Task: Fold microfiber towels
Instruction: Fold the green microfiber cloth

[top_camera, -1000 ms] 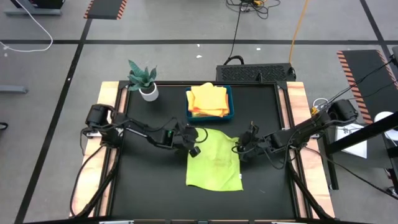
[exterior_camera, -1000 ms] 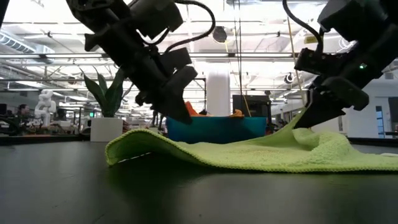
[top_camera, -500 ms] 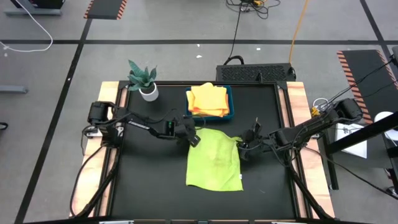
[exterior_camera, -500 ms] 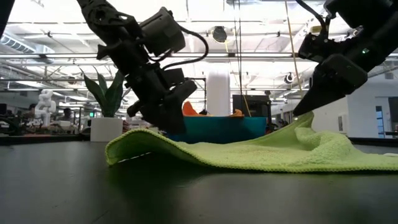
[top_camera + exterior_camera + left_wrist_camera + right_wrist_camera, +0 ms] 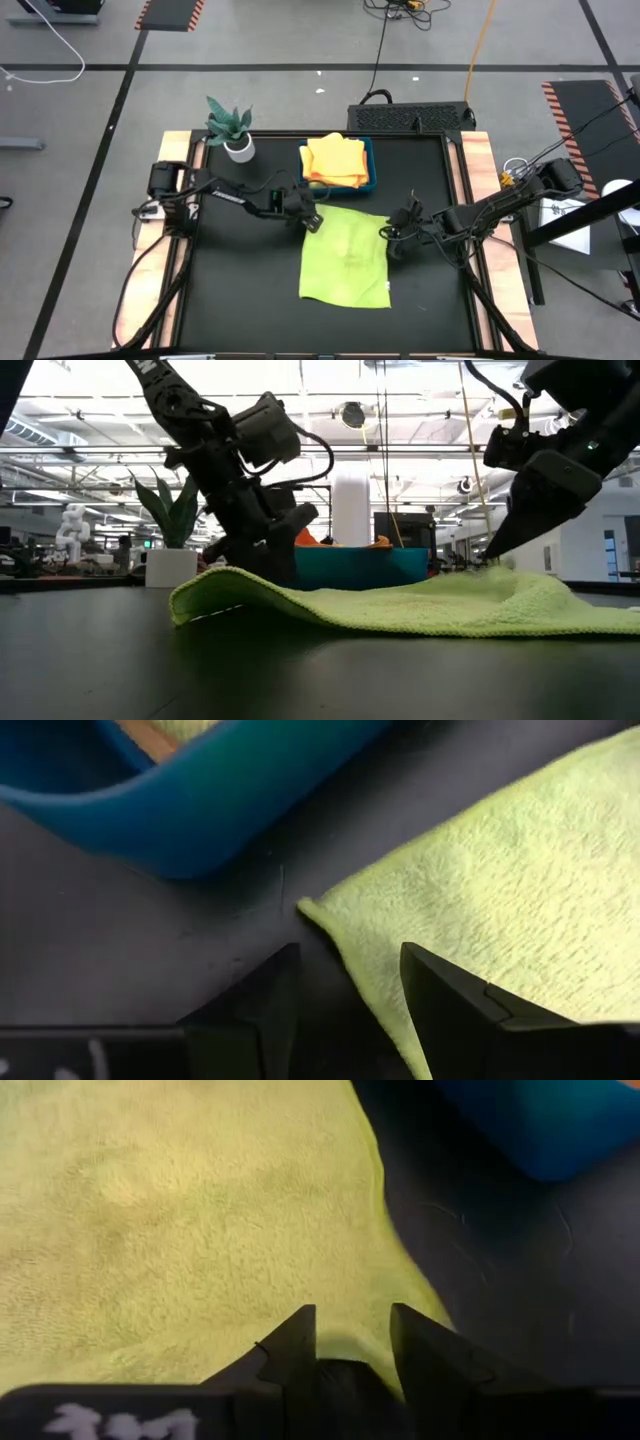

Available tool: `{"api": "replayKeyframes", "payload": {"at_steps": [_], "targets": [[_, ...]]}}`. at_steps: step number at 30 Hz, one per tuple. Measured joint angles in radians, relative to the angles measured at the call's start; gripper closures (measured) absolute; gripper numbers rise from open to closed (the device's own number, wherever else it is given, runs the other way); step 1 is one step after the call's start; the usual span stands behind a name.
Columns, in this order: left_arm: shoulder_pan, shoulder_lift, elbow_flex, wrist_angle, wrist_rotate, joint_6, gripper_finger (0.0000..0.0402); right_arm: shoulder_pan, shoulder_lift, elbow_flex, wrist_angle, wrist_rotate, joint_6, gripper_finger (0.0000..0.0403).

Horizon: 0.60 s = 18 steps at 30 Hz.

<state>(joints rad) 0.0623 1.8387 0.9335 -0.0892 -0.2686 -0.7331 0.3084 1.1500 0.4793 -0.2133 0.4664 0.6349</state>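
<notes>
A: Where's the lime green towel point(image 5: 345, 256)?

B: Spread flat on the black table point(image 5: 240, 300), centre of the high view, just below the blue tray point(image 5: 371, 168). One far edge is humped up in the low view.

A: Left gripper point(image 5: 311, 218)?

B: At the towel's upper-left corner. Jaws parted; in its wrist view the corner point(image 5: 315, 907) lies on the table ahead of the gap, nothing pinched. Released.

A: Right gripper point(image 5: 391, 236)?

B: At the towel's right edge, upper part. In its wrist view the fingers point(image 5: 290, 1342) straddle the towel's edge with a gap between them. Can't tell whether they grip the cloth or just sit over it.

A: Other towels?

B: Yellow towels point(image 5: 335, 160) stacked in the tray, orange edge showing under them. Potted plant point(image 5: 232, 128) at the table's upper-left corner, well apart from both arms.
</notes>
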Motion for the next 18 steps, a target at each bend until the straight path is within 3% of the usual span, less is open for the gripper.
{"api": "replayKeyframes", "payload": {"at_steps": [11,15,18], "targets": [[0.027,0.034,0.001,0.087,0.007,0.028,0.0224,0.000,0.000,0.000,-0.010,-0.002,0.004,0.0257],[0.028,0.034,0.000,0.091,0.028,0.047,0.0228,-0.002,0.000,0.000,-0.026,-0.066,0.022,0.0257],[0.028,0.034,0.000,0.083,0.027,0.077,0.0252,-0.001,0.000,0.000,-0.087,-0.111,0.048,0.0257]]}}
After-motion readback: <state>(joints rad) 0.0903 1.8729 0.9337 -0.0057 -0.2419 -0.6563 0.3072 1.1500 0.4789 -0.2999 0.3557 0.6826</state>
